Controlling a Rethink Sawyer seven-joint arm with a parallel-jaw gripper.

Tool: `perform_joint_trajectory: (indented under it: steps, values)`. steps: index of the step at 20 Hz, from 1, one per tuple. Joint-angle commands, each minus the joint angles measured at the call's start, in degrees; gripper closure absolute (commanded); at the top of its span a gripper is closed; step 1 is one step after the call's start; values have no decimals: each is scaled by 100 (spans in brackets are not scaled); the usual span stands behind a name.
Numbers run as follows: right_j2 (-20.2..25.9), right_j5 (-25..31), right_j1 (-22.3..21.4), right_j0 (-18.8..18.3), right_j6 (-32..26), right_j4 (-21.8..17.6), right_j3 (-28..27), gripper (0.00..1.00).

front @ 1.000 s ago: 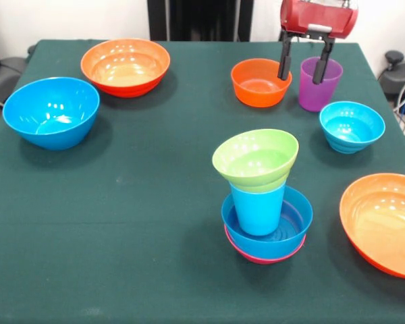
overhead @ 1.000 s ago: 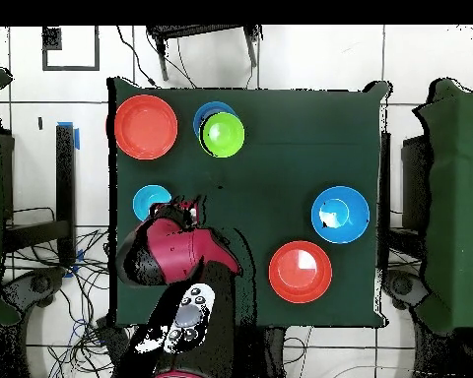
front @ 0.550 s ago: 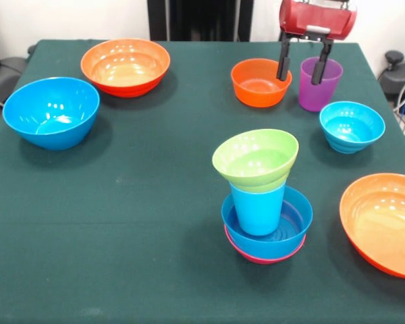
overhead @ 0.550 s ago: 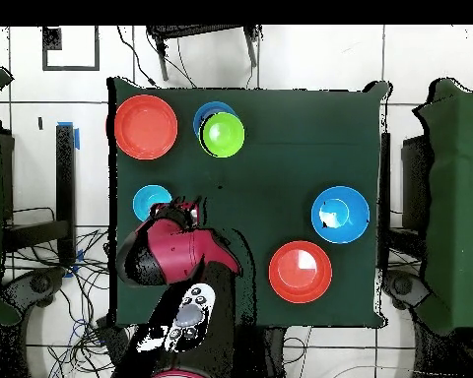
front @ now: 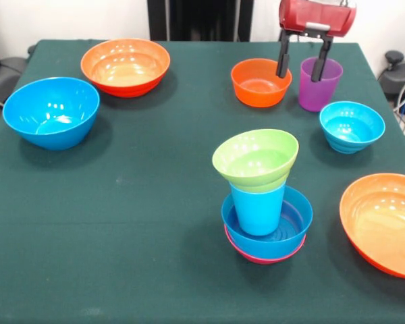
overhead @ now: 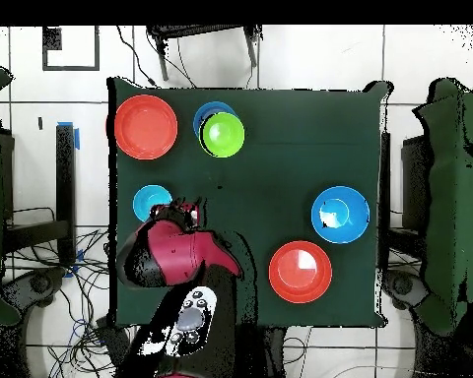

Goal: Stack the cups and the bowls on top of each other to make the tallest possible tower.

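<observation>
the gripper hangs over the table at about one o'clock in the front view, its two dark fingers spread apart. one finger hangs high in front of the small orange bowl's right rim; the other hovers higher than the mouth of the purple cup, with no cup wall between them. neither finger presses on the cup wall, and the cup stands upright on the cloth.

the tower stands a little past centre toward five o'clock: a pink bowl at the bottom with only its rim showing, a blue bowl nested in it, a light blue cup upright inside that, and a green bowl perched on the cup, tilted toward the camera.

loose pieces ring the table. a small cyan bowl sits at about two o'clock, just beside the purple cup. a wide orange bowl lies at four o'clock, cut by the edge. another wide orange bowl sits at eleven o'clock, and a big blue bowl at ten o'clock, near it but apart.

from overhead the red arm covers the purple cup and small orange bowl, with the green bowl toward twelve o'clock.
</observation>
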Motion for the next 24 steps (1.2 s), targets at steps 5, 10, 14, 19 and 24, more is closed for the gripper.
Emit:
perform_joint_trajectory:
  steps: [5, 10, 14, 19, 24]
  values:
    - [1099, 800, -134, -415, 892, 419, 869, 0]
    - [1175, 905, -90, -381, 900, 618, 980, 0]
    - [1087, 738, 59, -288, 905, 673, 966, 0]
    - [986, 530, 223, -145, 966, 760, 945, 0]
    - [949, 543, 271, -112, 925, 789, 907, 0]
